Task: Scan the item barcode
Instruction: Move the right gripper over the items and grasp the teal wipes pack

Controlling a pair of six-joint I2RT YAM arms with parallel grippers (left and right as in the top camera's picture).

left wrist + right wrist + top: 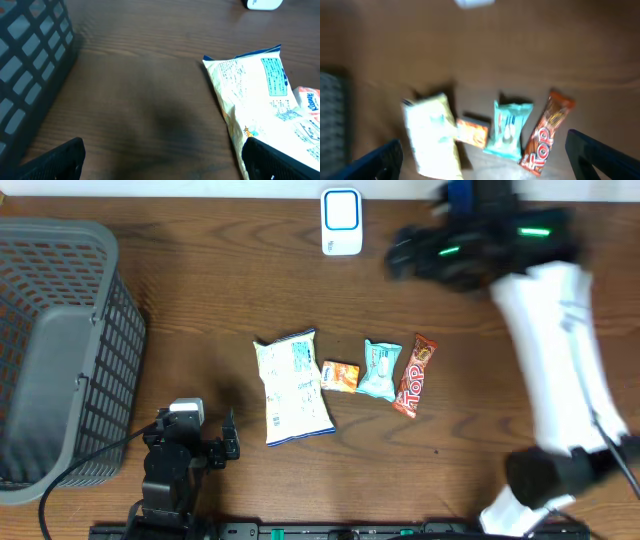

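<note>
left tool (161,159) spread, chip bag (255,95) just right

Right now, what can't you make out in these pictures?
Barcode on the white snack bag: overhead, too small.
Fine print on the TOP bar: right wrist, motion blur.
Scanner: left wrist, cut off by top edge.
Basket: overhead, cut off by left edge.

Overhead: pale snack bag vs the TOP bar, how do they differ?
Size: the snack bag is wide, the largest item in the row; the TOP bar is slim.
Colour: the snack bag is pale yellow with blue trim, the TOP bar red-orange.
Pose: the snack bag sits nearly straight, the TOP bar leans diagonally.
Shared: both lie flat on the table, ungripped.
</note>
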